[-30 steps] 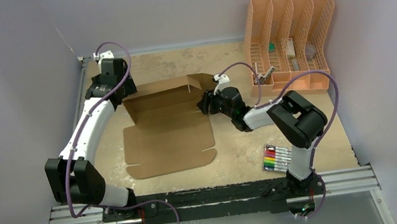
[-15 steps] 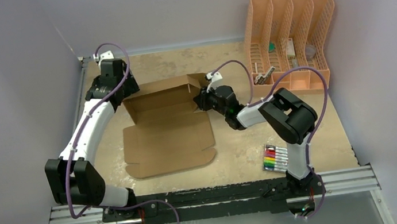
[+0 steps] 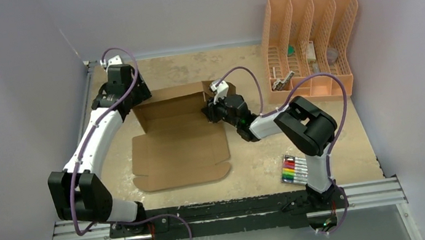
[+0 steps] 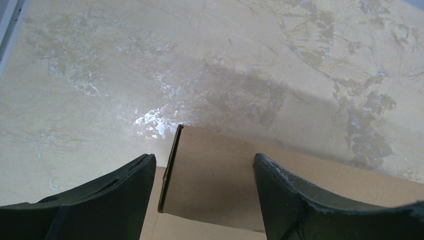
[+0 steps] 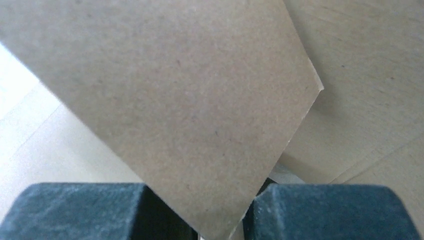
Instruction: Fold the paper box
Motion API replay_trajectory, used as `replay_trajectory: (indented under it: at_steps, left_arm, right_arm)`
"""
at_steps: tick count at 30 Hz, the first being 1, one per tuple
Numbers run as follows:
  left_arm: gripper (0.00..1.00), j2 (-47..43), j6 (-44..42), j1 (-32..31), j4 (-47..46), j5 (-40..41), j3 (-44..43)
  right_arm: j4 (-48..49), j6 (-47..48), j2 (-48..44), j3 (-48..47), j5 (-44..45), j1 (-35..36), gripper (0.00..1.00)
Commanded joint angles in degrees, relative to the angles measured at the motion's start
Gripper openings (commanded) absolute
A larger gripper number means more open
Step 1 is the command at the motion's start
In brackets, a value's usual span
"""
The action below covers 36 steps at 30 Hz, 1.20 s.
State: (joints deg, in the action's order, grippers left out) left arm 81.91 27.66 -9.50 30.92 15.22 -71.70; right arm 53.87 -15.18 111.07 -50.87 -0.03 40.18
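The paper box [image 3: 179, 143] is a brown cardboard sheet lying flat mid-table, with its back wall folded up. My left gripper [image 3: 131, 103] hovers at the box's back left corner. In the left wrist view it [image 4: 204, 160] is open and straddles a raised flap [image 4: 215, 185], with a gap beside the flap's edge. My right gripper [image 3: 212, 109] is at the box's back right corner. In the right wrist view it [image 5: 200, 187] is closed on the pointed corner of a cardboard flap [image 5: 175, 100], which fills most of the frame.
A peach slotted organizer [image 3: 310, 45] holding small items stands at the back right. A pack of coloured markers [image 3: 296, 168] lies near the right arm's base. Grey walls close in on three sides, and a metal rail [image 3: 228, 211] runs along the near edge.
My right gripper has moved left onto the box's back right flap and narrowed its jaws around the flap's corner. The left arm has stayed nearly still, its jaws as wide as before.
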Motion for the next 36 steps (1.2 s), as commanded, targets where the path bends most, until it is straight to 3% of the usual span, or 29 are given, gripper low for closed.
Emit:
replay_trajectory:
  at_steps: [1,10,16,28,36]
  left_arm:
    - [0.72,-1.29,0.31,-0.18,1.65,-1.7,1.22]
    - [0.72,-2.06,-1.16,-0.18,1.91,1.61,0.95]
    - [0.72,-2.18,-1.37,-0.17,1.69,1.81,0.82]
    - [0.72,-2.44,-2.12,-0.19,1.67,1.83,1.07]
    - [0.72,-2.64,-2.52,-0.22,1.69,1.29,1.13]
  right_arm:
    - [-1.66,5.03,-2.25,-1.41,-5.09,0.43,0.23]
    - [-12.11,14.42,-13.72,2.44,-12.24,-0.35,0.42]
    - [-25.13,22.35,-21.86,4.25,-13.93,-1.6,0.52]
    - [-51.75,36.57,-34.86,-2.29,-13.37,-6.56,0.57]
    - [-52.54,39.05,-33.42,-8.64,-10.21,-8.86,0.62]
